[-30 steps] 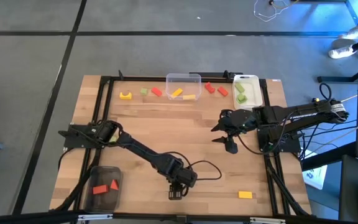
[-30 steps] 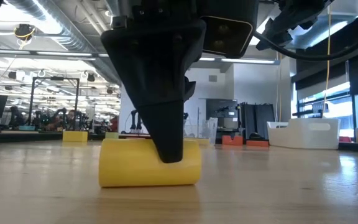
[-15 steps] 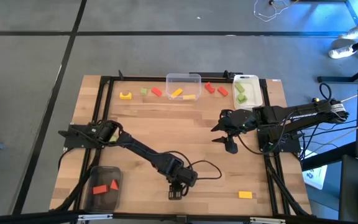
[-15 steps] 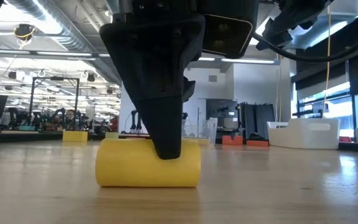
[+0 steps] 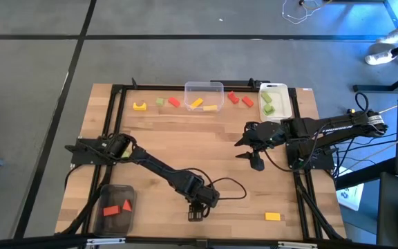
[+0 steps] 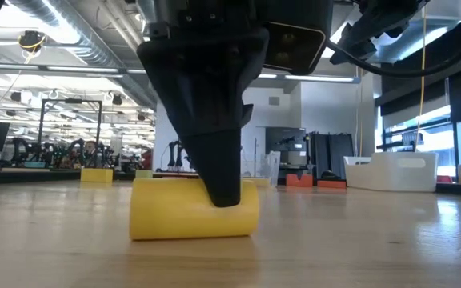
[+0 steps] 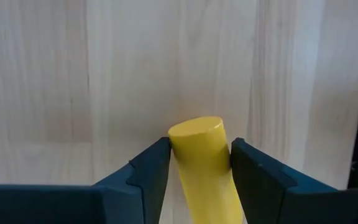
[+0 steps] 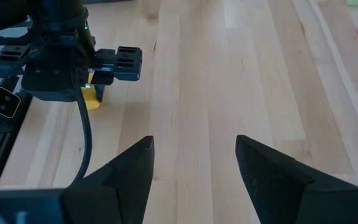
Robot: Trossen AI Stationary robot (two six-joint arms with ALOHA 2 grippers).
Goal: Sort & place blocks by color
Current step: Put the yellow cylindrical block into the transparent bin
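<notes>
Both jaws of the left gripper (image 7: 199, 168) press a yellow cylinder (image 7: 202, 163) lying on the table (image 5: 185, 142) near its front edge. I would lift it straight up, then carry it to the clear bin (image 5: 204, 93) at the back. Right gripper (image 8: 194, 165) hangs open and empty mid-table, possibly in that path. Other blocks (image 5: 239, 99) lie along the back.

wood tabletop (image 5: 206, 138), clear container (image 5: 204, 89) at far edge, white tray (image 5: 284, 104) to its right, dark bin (image 5: 106, 220) near-left corner
</notes>
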